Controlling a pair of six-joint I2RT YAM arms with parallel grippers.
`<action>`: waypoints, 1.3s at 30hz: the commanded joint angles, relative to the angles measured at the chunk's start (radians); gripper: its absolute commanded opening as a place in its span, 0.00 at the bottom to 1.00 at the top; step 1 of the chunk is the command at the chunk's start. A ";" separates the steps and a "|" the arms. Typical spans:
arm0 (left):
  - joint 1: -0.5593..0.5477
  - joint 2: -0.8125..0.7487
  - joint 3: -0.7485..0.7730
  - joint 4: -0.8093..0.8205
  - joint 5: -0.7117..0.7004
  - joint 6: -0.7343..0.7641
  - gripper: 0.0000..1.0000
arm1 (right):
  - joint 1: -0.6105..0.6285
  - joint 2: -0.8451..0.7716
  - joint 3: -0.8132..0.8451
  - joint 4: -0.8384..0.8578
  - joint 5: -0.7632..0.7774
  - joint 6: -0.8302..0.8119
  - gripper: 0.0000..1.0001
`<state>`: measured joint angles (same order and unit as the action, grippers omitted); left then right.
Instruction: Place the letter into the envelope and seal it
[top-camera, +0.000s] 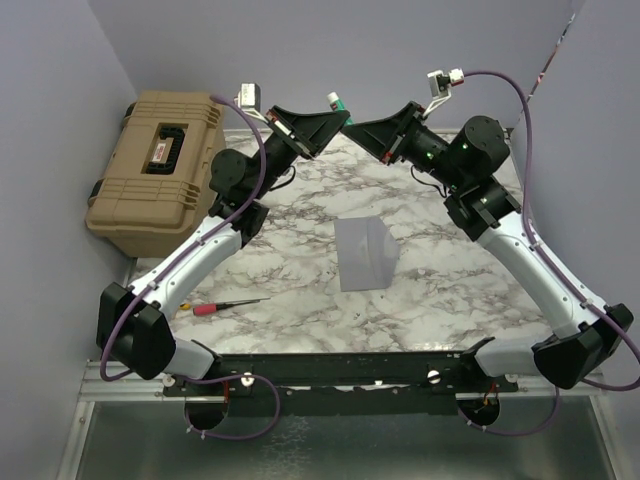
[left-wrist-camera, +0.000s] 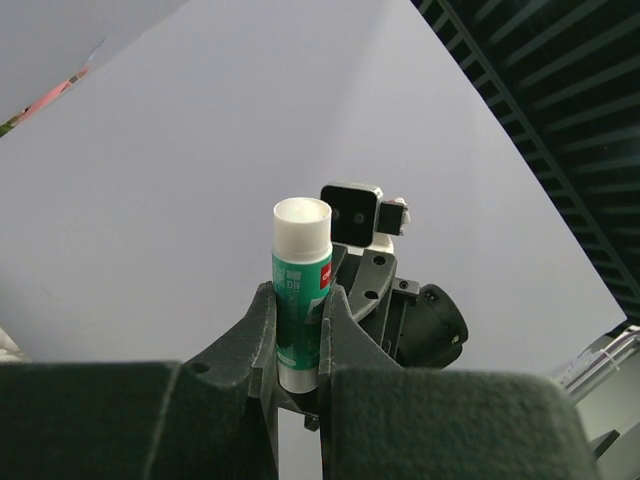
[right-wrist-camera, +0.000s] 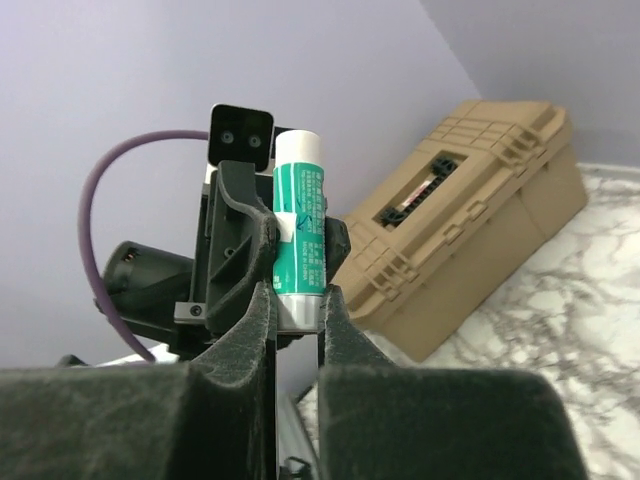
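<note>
The grey-lilac envelope (top-camera: 364, 254) lies flat in the middle of the marble table. The peach letter is out of view. Both grippers are raised at the back, well above and beyond the envelope, and meet tip to tip on a green glue stick (top-camera: 335, 101) with a white cap. My left gripper (top-camera: 327, 119) is shut on the stick's green body (left-wrist-camera: 301, 300). My right gripper (top-camera: 352, 128) is shut on its grey base (right-wrist-camera: 298, 308). The right wrist view shows the left gripper's fingers (right-wrist-camera: 240, 235) clamping the stick above mine.
A tan hard case (top-camera: 160, 170) stands at the table's back left, also in the right wrist view (right-wrist-camera: 470, 220). A red-handled screwdriver (top-camera: 226, 306) lies near the front left. Lilac walls close in the back and sides.
</note>
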<state>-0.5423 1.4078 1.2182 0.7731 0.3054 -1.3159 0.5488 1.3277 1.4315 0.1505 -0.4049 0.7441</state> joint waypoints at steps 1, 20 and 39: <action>0.001 -0.039 -0.036 0.077 -0.003 0.033 0.00 | -0.018 -0.015 -0.027 0.050 -0.022 0.243 0.00; 0.007 -0.055 -0.100 0.261 0.076 0.133 0.00 | -0.069 -0.053 -0.515 0.664 0.165 1.121 0.01; 0.008 -0.034 -0.123 0.135 -0.032 0.043 0.00 | -0.014 -0.156 -0.208 0.091 0.103 -0.708 0.69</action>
<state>-0.5369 1.3788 1.0973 0.9329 0.3061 -1.2610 0.5125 1.2152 1.2156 0.3355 -0.3775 0.4961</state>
